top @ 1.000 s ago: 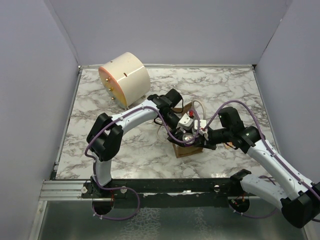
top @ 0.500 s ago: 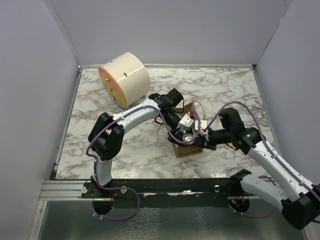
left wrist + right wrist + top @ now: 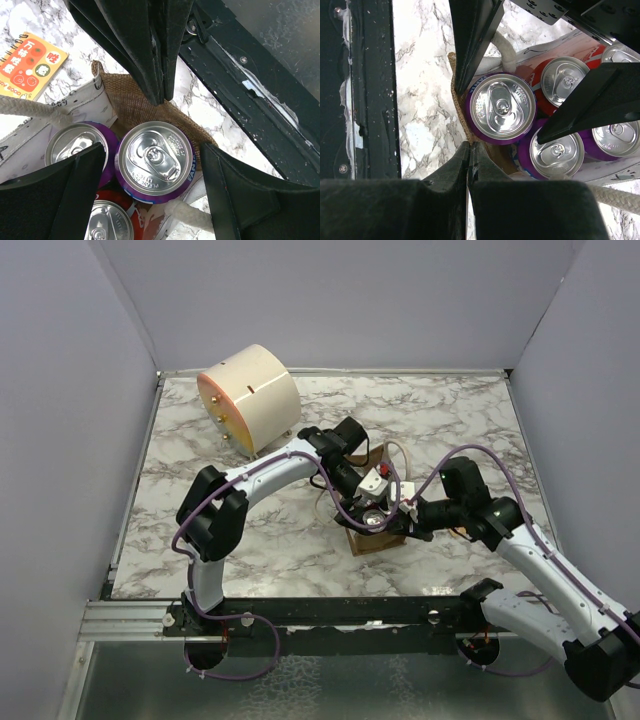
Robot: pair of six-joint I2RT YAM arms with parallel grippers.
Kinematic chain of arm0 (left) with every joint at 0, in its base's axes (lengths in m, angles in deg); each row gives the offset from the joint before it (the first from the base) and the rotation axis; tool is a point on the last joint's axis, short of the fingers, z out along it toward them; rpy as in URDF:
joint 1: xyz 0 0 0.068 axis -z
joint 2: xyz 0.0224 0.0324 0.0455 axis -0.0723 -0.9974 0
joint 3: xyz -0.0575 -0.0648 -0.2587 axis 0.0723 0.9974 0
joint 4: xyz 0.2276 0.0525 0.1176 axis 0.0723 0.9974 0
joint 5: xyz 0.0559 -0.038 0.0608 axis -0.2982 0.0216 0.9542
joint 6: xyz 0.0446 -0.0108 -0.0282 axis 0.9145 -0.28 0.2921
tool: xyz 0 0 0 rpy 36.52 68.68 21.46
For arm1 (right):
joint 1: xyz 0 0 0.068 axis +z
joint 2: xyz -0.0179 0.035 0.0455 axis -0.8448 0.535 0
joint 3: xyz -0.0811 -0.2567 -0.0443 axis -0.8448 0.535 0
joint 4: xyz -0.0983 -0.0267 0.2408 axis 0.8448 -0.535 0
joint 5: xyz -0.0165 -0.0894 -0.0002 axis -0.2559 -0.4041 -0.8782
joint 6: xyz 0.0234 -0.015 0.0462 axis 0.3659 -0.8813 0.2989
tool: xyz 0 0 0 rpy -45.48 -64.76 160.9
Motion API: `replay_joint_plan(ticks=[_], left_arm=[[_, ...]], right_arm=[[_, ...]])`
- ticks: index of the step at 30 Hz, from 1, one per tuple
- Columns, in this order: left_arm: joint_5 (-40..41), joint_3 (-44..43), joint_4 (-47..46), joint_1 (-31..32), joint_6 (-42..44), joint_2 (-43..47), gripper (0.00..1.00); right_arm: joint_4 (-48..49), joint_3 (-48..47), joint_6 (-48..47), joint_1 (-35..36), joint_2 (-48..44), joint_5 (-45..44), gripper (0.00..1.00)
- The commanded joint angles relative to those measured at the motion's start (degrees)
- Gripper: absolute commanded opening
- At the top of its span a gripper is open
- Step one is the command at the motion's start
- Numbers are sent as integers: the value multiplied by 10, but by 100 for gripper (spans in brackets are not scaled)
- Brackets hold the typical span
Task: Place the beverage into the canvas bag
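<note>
The beverage, a purple can (image 3: 156, 160) with a silver top, stands upright in the tan canvas bag (image 3: 132, 107) beside another purple can (image 3: 75, 145) and a red can (image 3: 107, 220). My left gripper (image 3: 152, 150) reaches in at a slant around it, open, with a narrow gap between each finger and the can's side. My right gripper (image 3: 469, 150) is shut on the bag's woven rim (image 3: 456, 100) right next to that can (image 3: 502, 107). From above, both grippers (image 3: 372, 512) (image 3: 405, 518) meet over the bag (image 3: 378, 540), which they mostly hide.
A large cream cylinder (image 3: 250, 398) lies at the back left of the marble table. An orange spiral notebook (image 3: 27, 65) lies beside the bag. Whitish rope handles (image 3: 30, 107) drape over the bag's sides. The black rail (image 3: 250, 90) runs along the table's near edge.
My left gripper's jaws have spread wider, coming off the purple can's sides. Both arms and the bag stay almost where they were.
</note>
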Motion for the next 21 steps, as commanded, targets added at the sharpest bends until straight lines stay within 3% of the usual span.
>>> replay_joint_plan(ticks=[1,21], left_arm=[[11,8,34,9,15,19,80],[30,8,17,-7,-6,85,84]], right_arm=[[14,1,9,-3,-17,-3,1],[21,18,-1,-5,-25,1,3]])
